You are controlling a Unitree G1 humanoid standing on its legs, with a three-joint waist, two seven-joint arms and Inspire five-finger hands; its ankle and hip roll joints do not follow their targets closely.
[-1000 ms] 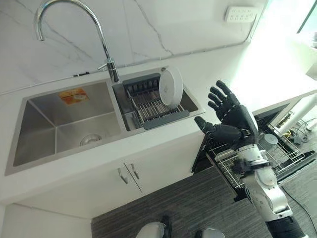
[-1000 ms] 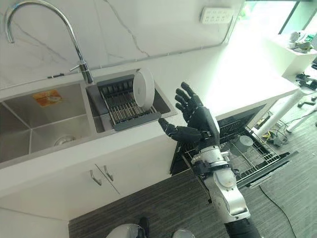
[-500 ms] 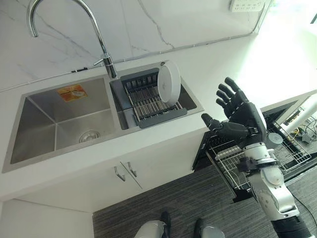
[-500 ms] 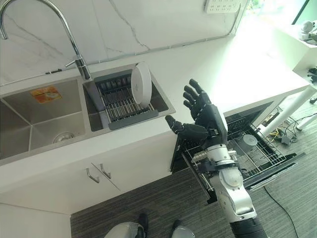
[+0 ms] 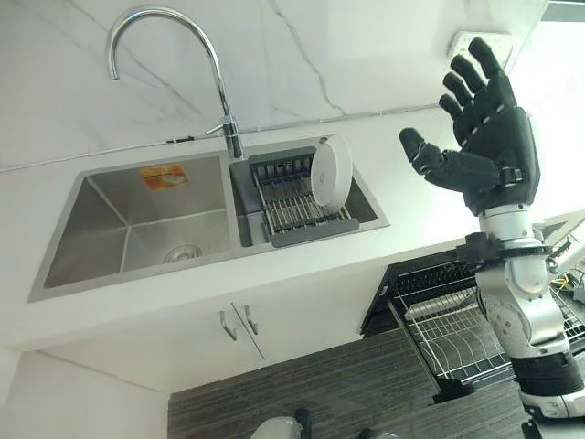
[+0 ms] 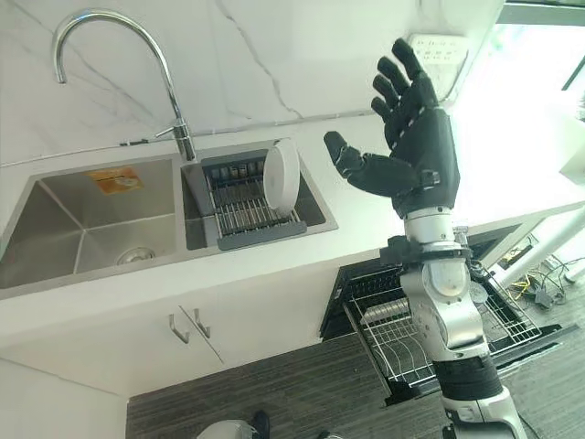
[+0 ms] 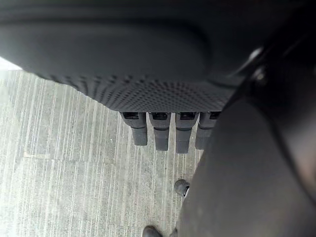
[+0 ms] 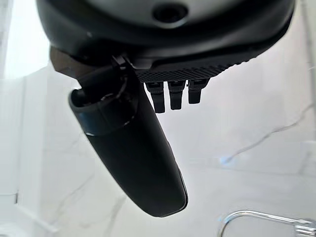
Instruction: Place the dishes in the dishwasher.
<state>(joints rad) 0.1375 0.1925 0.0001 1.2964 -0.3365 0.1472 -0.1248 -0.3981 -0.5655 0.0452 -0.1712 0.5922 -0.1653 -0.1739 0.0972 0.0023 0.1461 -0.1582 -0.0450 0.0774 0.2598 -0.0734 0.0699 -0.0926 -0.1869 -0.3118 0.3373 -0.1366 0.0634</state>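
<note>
Reaching hand: right hand (image 5: 489,151) is raised high above the counter (image 5: 411,215), fingers straight and spread, thumb stuck out to the side, holding nothing.
Right wrist view: thumb and fingertips (image 8: 170,96) stand against the marble wall, nothing between them; the tap's curve shows at the edge.
Left hand: left hand (image 7: 163,98) hangs over grey plank flooring, fingers straight in a row, nothing held.
Dish: a white plate (image 5: 329,174) stands on edge at the right end of the drying rack (image 5: 292,201), leaning slightly, well apart from the right hand.
Rack: dark-framed wire rack sits in the smaller right basin of the steel sink (image 5: 137,229), just beside the base of the tap (image 5: 224,137).
Left basin: bare steel with a drain and an orange sticker on its back wall.
Dishwasher: door open below the counter at right, its wire basket (image 5: 448,329) pulled out beneath the right arm; what sits in it I cannot tell.
</note>
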